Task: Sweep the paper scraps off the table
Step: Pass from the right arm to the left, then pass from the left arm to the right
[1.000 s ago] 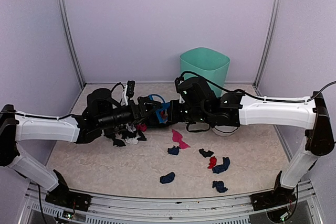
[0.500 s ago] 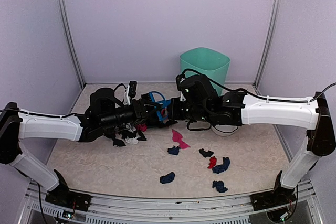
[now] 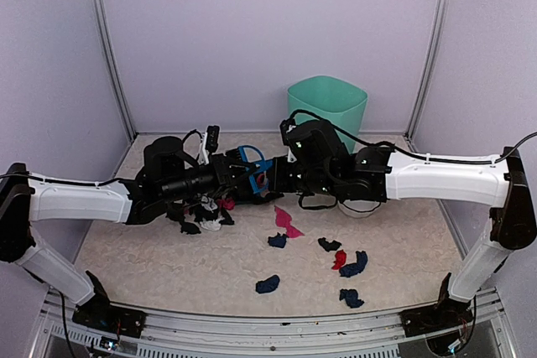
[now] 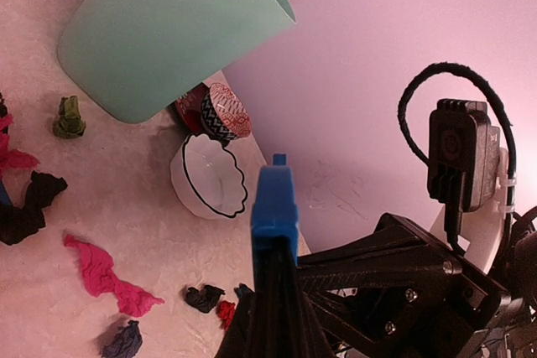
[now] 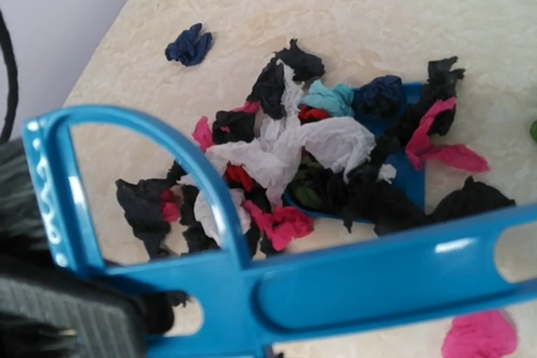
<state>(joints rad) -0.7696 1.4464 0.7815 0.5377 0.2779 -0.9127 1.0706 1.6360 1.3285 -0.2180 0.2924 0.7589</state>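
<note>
Left arm (image 3: 84,199): from its base at the near left corner it rises to an elbow by the left wall. The white forearm then runs low and nearly level to the right, ending over the middle of the counter (image 3: 168,266).
Left wrist: points right and slightly away, toward the teal bin (image 3: 327,106).
Left jaws: closed on a narrow upright part of the blue tool (image 4: 274,207), which stands squarely between them in the left wrist view.
Right arm (image 3: 436,178): mirrors the left, with its elbow high by the right wall and its forearm stretched level to the left. The two wrists meet almost nose to nose at centre.
Right jaws: closed, apparently on the same blue tool. Its looped handle (image 5: 126,173) fills the right wrist view, too close to show exactly where it is pinched.
Paper scraps, heap (image 5: 310,157): black, white, pink, red and teal bits bunched together under the left wrist, lying partly on a flat blue pan (image 5: 407,186).
Paper scraps, loose (image 3: 285,222): pink, red, black and dark blue pieces scattered on the counter in front of the wrists, toward the near right. One green bit (image 4: 69,119) lies beside the bin.
White bowl (image 4: 210,178): on the counter just beside the bin, under the right forearm.
</note>
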